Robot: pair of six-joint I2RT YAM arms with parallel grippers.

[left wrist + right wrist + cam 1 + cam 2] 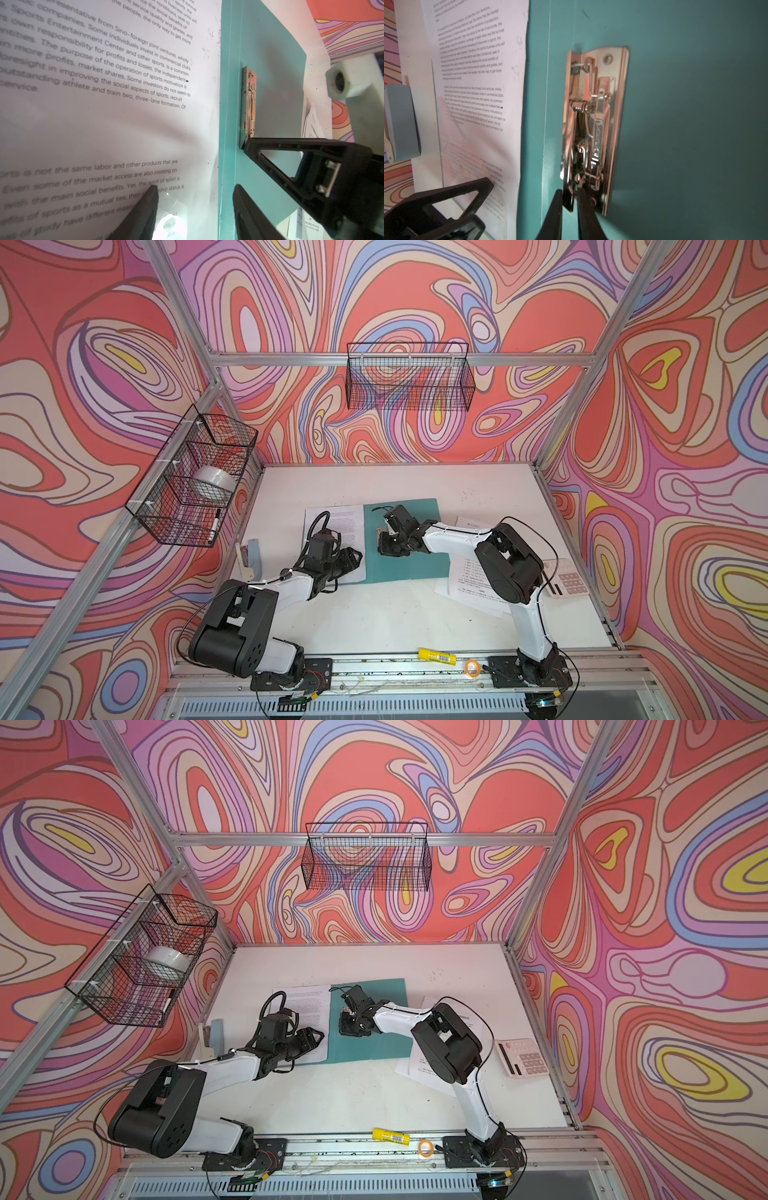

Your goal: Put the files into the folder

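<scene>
Working clip [593,124] in folder [399,568] lying open: right fingers [553,218] pinching its lever, left fingers [143,214] half open, empty, over sheet [345,522] at folder's left; next, likely raising lever, sliding sheet under.

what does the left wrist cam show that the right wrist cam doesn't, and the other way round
Only the left wrist view: more loose sheets past the folder's outer edge.
Only the right wrist view: the metal clip face-on and close, and a grey-blue object beside the printed sheet.
Both: the folder, the printed sheet, the clip, the left gripper with jaws apart, and the right gripper with jaws closed on the clip's end.
</scene>
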